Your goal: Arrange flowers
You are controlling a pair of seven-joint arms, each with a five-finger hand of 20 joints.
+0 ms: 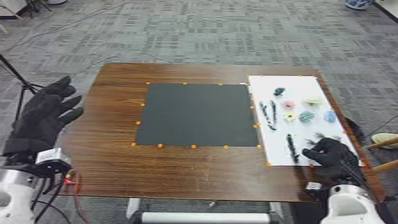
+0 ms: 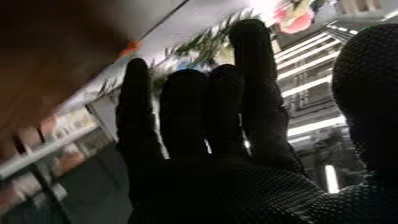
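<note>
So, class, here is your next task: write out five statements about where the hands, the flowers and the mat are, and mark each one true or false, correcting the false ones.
1. The white sheet lies to the right of the dark mat. True.
2. The left hand is on the dark mat. False: it is off to the left of the mat.
3. The right hand is at the near end of the white sheet. True.
4. The pink flower lies on the dark mat. False: it is on the white sheet.
5. Small orange markers are set along the edges of the dark mat. True.
</note>
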